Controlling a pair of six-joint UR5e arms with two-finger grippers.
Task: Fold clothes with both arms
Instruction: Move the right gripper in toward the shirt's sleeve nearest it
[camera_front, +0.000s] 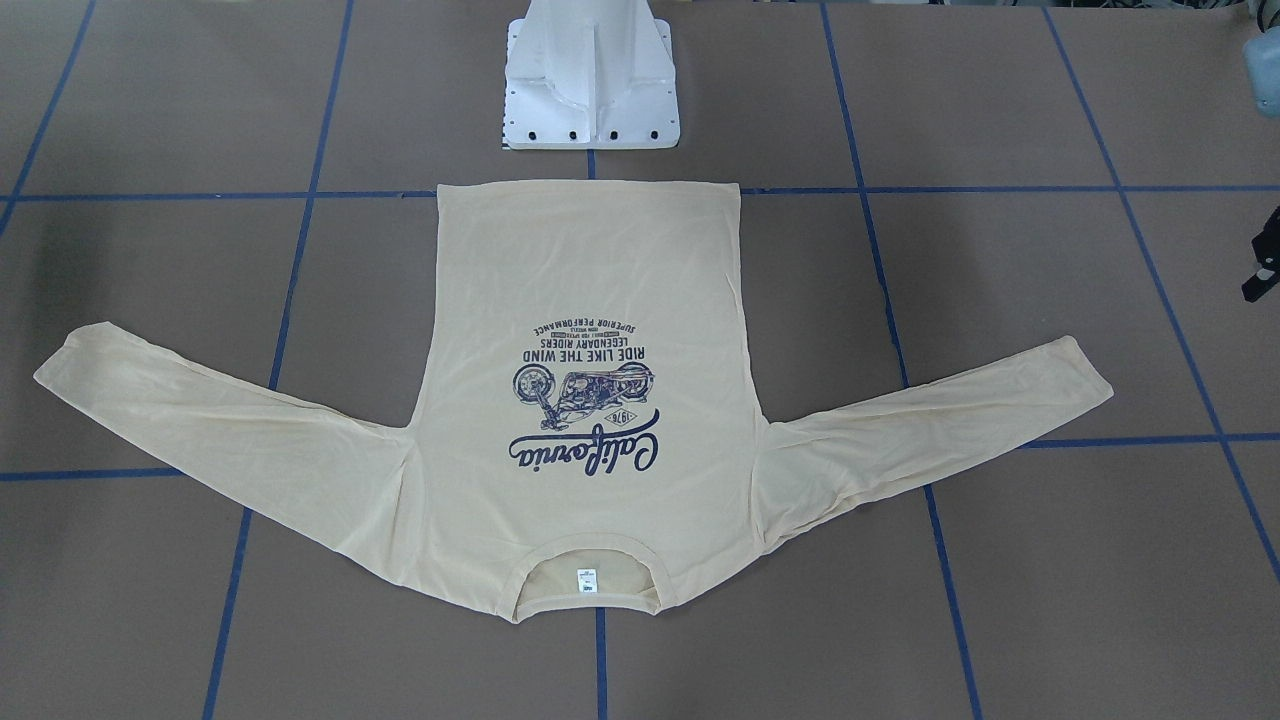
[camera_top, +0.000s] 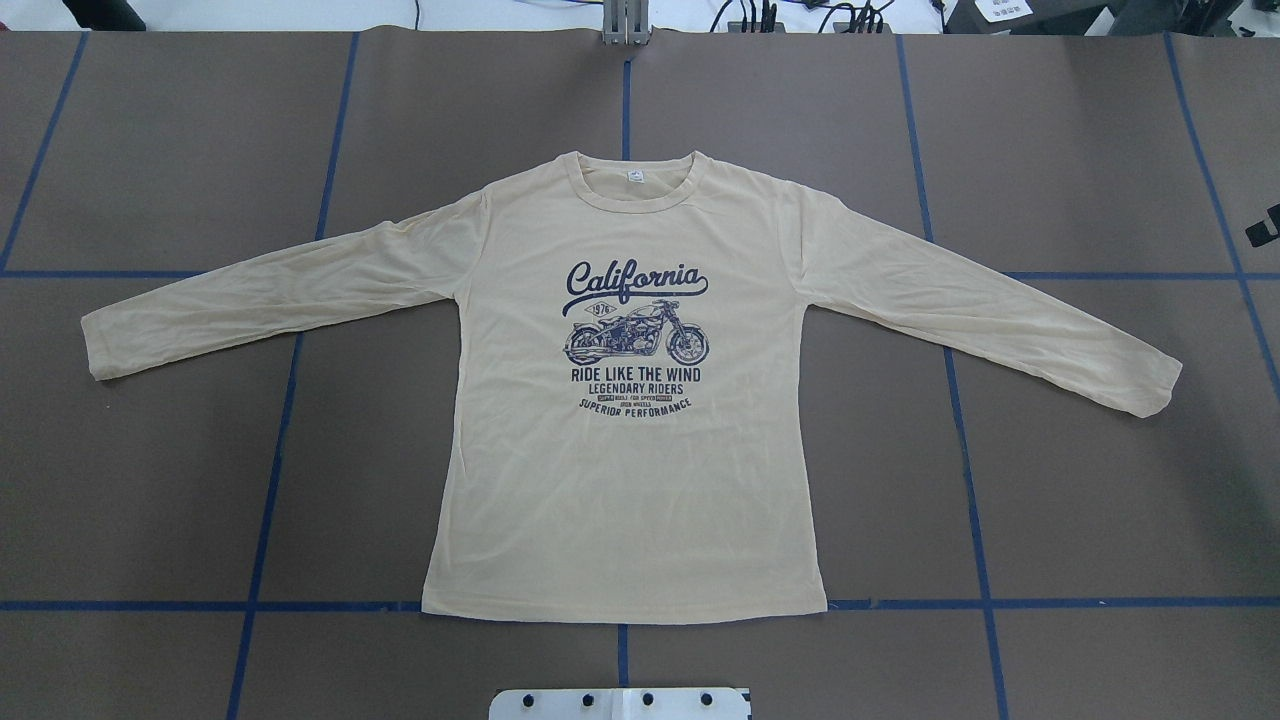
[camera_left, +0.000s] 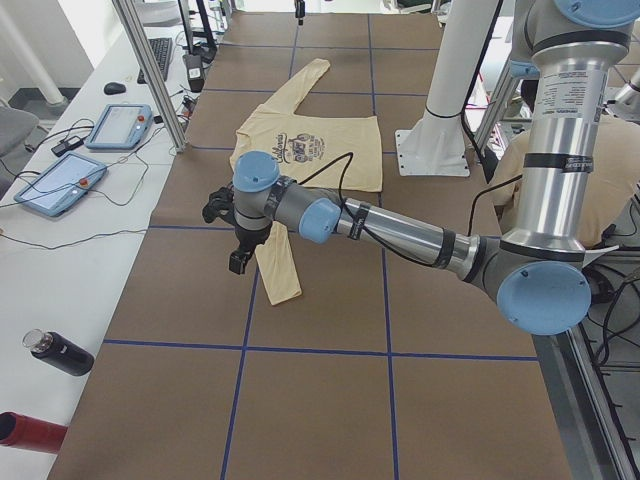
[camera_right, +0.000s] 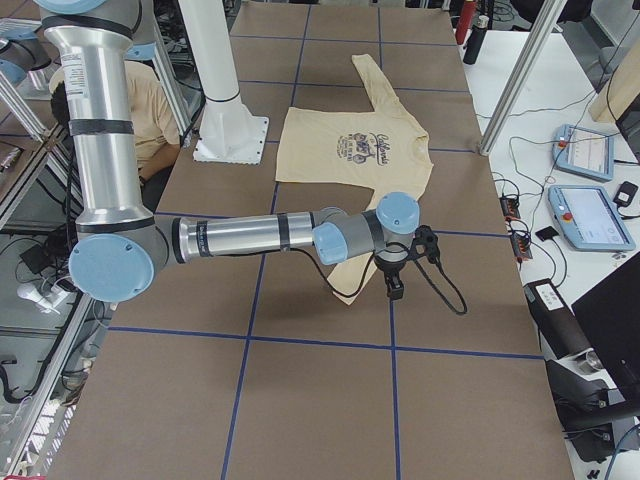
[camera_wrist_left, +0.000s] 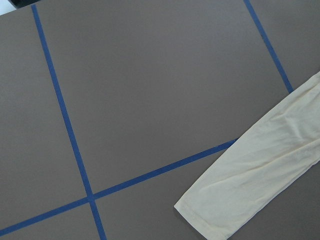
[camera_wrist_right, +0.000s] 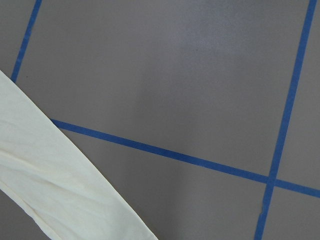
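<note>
The cream-yellow long-sleeved T-shirt (camera_top: 620, 480) lies flat on the brown table, navy "California" print (camera_top: 636, 335) up, collar away from the robot and both sleeves spread. My left gripper (camera_left: 237, 258) hangs above the table just beyond the left cuff (camera_wrist_left: 220, 205). Only a black sliver of it shows in the front-facing view (camera_front: 1265, 265). My right gripper (camera_right: 395, 288) hangs beside the right sleeve end (camera_wrist_right: 50, 175) and shows as a sliver at the overhead view's edge (camera_top: 1262, 228). Neither touches the fabric. I cannot tell whether either is open or shut.
The white pedestal base (camera_front: 590, 80) stands just behind the shirt's hem. Blue tape lines (camera_top: 270, 480) grid the table. Teach pendants (camera_left: 120, 125) (camera_right: 590, 215), bottles (camera_left: 60, 352) and frame posts (camera_left: 150, 70) line the far side.
</note>
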